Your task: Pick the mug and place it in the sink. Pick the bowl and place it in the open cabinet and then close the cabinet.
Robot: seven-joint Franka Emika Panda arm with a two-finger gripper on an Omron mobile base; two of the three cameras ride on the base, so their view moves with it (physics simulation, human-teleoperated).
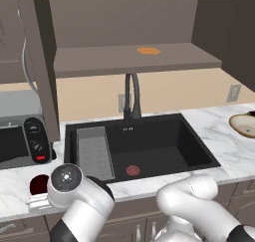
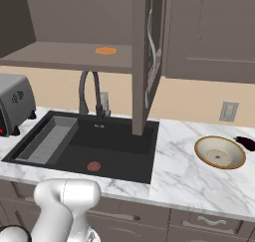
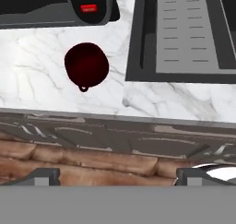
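Mug (image 3: 86, 64) sits upright on the marble tabletop (image 3: 41, 66), left of the sink (image 1: 149, 146), just in front of the toaster oven (image 1: 20, 141). Tool (image 3: 118, 177) hangs above the tabletop's near edge, fingers apart, holding nothing. Sink holds the grey tray (image 1: 94, 151) at its left. Bowl (image 2: 219, 153) rests far right on the tabletop; cabinet (image 1: 134, 57) above stands open.
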